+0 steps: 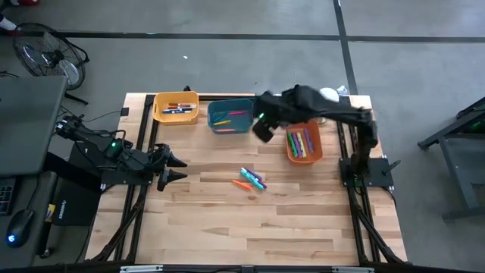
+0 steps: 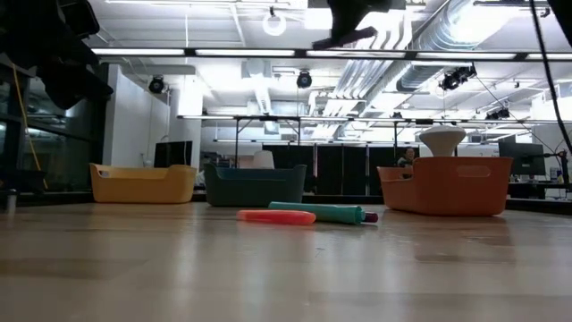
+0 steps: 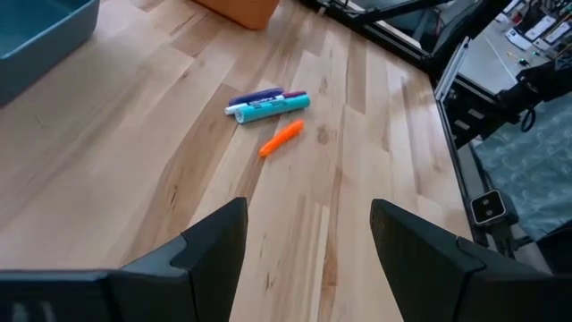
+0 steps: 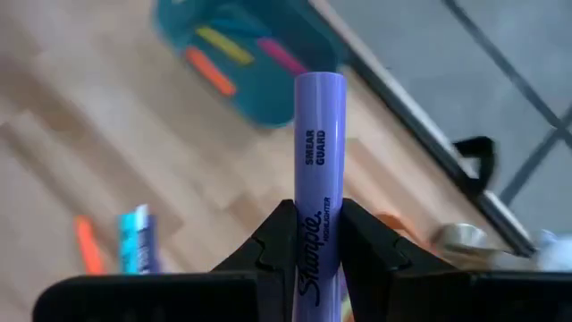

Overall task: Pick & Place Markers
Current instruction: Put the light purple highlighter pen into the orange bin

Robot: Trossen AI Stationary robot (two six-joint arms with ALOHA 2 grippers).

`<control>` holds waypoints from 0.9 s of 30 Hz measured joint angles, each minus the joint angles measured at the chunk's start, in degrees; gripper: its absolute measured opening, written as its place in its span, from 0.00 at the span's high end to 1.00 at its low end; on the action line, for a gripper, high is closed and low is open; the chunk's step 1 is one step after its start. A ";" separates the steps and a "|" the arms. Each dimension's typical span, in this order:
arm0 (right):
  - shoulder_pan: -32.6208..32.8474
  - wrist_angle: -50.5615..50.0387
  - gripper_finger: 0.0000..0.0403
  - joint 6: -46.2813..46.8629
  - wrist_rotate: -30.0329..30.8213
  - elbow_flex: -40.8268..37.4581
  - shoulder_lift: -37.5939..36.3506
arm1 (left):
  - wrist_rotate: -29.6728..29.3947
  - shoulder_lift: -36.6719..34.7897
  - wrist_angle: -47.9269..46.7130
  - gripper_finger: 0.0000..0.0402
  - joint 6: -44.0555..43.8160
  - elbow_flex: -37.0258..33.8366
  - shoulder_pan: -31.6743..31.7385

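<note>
My right hand [image 4: 319,259] is clamped on a purple marker [image 4: 319,161], gripped near its lower end so that the barrel projects forward between the fingers [image 4: 268,246]. In the high view this hand [image 1: 263,130] is raised above the bench [image 1: 227,220], between the teal bin [image 1: 230,116] and the orange bin [image 1: 304,144]. The teal bin holds orange, yellow and pink markers [image 4: 237,55]; the orange bin holds a mixed-colour group of markers [image 1: 301,141]; the yellow bin [image 1: 176,107] at the far left of the row also holds a few markers. On the bare bench near its centre lie four loose markers: a teal marker [image 3: 273,105] with a white marker and a second purple marker [image 3: 259,95] at its side, and an orange marker [image 3: 281,138] just beside them. My left hand [image 1: 176,166] is held above the left side of the bench, fingers [image 3: 210,246] spread wide and holding nothing, pointed toward the loose markers.
</note>
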 joint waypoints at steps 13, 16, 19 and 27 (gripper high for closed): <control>-10.46 10.96 0.86 10.71 -3.58 -34.20 -21.09 | 0.00 0.00 -0.01 0.42 -1.13 0.00 0.00; -11.03 16.62 0.86 13.93 -5.12 -44.91 -25.87 | -0.41 0.00 0.02 0.42 -1.25 0.00 0.00; -11.52 21.78 0.86 16.86 -7.10 -54.09 -29.94 | -0.87 0.02 0.00 0.42 -1.25 0.00 0.00; -11.62 32.51 0.86 23.43 -9.01 -70.89 -36.26 | -0.92 0.02 0.00 0.42 -2.07 0.00 0.00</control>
